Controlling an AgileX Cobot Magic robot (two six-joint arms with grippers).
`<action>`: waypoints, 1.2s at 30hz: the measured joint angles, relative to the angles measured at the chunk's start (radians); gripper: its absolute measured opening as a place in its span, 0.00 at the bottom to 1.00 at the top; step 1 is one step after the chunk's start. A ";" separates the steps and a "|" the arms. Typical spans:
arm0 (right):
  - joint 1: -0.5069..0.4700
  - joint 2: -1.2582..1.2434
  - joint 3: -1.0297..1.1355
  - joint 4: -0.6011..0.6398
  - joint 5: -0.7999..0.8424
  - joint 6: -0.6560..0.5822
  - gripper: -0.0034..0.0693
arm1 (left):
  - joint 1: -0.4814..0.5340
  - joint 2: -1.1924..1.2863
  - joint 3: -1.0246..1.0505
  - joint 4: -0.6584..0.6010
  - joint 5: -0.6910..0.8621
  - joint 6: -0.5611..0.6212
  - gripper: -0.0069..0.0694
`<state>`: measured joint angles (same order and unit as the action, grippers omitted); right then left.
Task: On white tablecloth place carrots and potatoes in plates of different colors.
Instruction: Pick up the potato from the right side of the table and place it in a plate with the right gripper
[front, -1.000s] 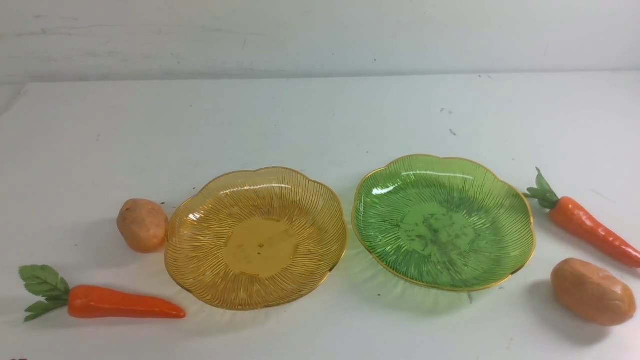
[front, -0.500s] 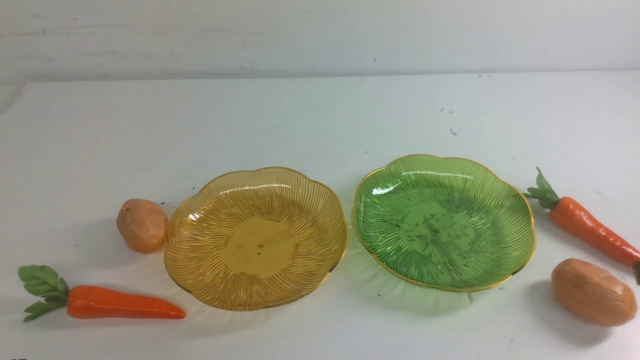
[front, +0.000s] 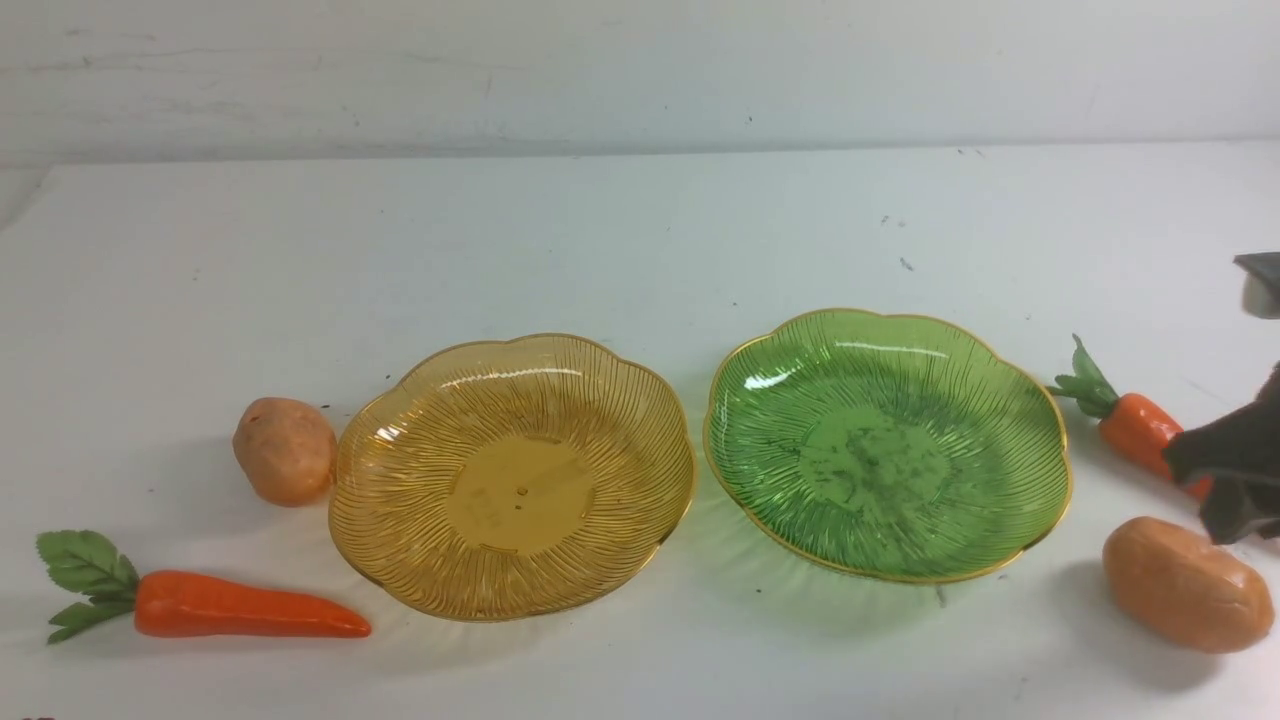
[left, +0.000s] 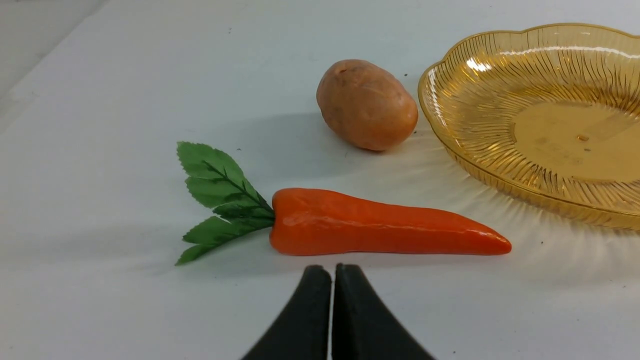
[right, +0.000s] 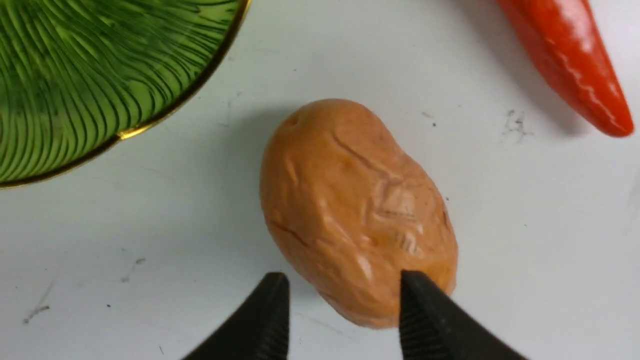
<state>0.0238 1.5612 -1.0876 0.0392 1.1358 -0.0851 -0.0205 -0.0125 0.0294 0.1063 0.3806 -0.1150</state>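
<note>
On the white tablecloth (front: 640, 250) the amber-yellow plate (front: 512, 478) and the green plate (front: 887, 445) stand side by side, both empty. One potato (front: 285, 450) and one carrot (front: 250, 607) lie left of the amber plate. The other carrot (front: 1135, 425) and potato (front: 1185, 583) lie right of the green plate. My right gripper (front: 1228, 495) hangs above that potato (right: 350, 200), open (right: 344, 285), its jaws astride the potato's near end. My left gripper (left: 332, 270) is shut and empty, high above the table and well back from the left carrot (left: 385, 227). It is out of the front view.
A pale wall runs behind the table's far edge. In the left wrist view the left potato (left: 366, 104) lies close to the amber plate's rim (left: 440, 125). In the right wrist view the green plate's rim (right: 150, 125) and the right carrot's tip (right: 600, 105) flank the potato.
My right gripper has come into the front view from the right edge and now covers the lower half of the right carrot. Plates, carrots and potatoes have not moved.
</note>
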 joint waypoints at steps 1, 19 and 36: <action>0.000 0.026 -0.013 0.008 0.004 -0.019 0.48 | 0.000 0.000 0.000 0.000 0.000 0.000 0.09; 0.001 0.355 -0.116 -0.091 0.063 -0.137 0.85 | 0.000 0.000 0.000 0.000 0.000 0.000 0.09; 0.001 0.209 -0.218 -0.051 0.067 -0.011 0.72 | 0.000 0.000 0.000 0.000 0.000 0.000 0.09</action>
<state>0.0249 1.7698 -1.3061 -0.0118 1.2028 -0.0959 -0.0205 -0.0125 0.0294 0.1063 0.3806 -0.1150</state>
